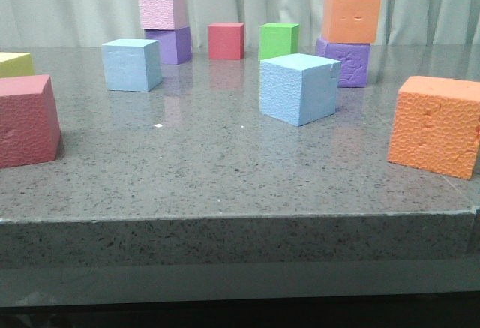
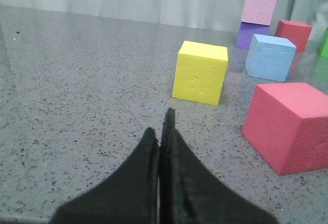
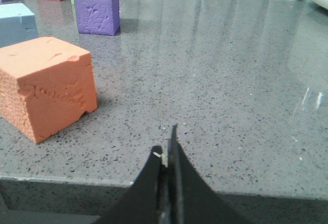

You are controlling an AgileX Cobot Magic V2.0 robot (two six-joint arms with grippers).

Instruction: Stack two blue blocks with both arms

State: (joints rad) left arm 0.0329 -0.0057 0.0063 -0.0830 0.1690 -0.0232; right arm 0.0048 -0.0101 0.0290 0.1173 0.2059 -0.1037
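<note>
Two sky-blue cubes stand apart on the grey table. The pebbly blue block (image 1: 298, 88) with a notched edge sits right of centre. The smoother blue block (image 1: 132, 64) sits further back on the left; it also shows in the left wrist view (image 2: 269, 57). A corner of the pebbly block shows in the right wrist view (image 3: 15, 16). Neither arm shows in the front view. My left gripper (image 2: 160, 124) is shut and empty over the table at its left side. My right gripper (image 3: 166, 143) is shut and empty at the table's front edge, right of an orange cube.
A red cube (image 1: 26, 121) and a yellow cube (image 2: 200, 72) stand at the left, a large orange cube (image 1: 437, 125) at the right. At the back: pink on purple (image 1: 166, 24), a red cube (image 1: 226, 40), a green cube (image 1: 278, 40), orange on purple (image 1: 346, 35).
</note>
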